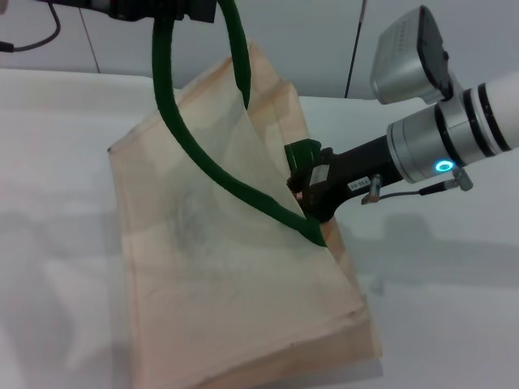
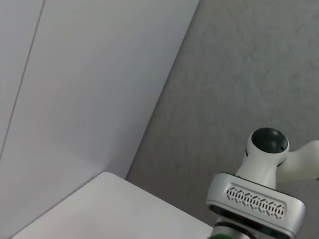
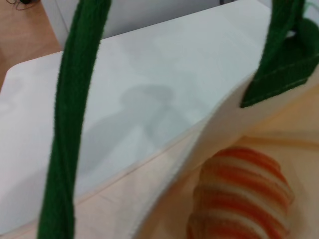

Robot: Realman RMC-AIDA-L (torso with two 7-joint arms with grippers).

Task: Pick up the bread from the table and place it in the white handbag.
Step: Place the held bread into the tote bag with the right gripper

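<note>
The white handbag (image 1: 227, 284) stands tilted on the table (image 1: 57, 162), its mouth pulled open. My left gripper (image 1: 162, 8) at the top edge holds one dark green handle (image 1: 174, 105) up. My right gripper (image 1: 306, 198) reaches from the right into the bag's mouth, beside the other handle's stitched end (image 1: 302, 152). The bread is hidden in the head view. In the right wrist view the bread (image 3: 244, 194), striped orange and cream, lies inside the bag just past its rim (image 3: 199, 144), between the two green handles (image 3: 75, 99).
The table stretches to the left and right of the bag, bounded by a grey wall behind. The left wrist view shows a table corner (image 2: 109, 209), the wall and my right arm's wrist housing (image 2: 259, 204).
</note>
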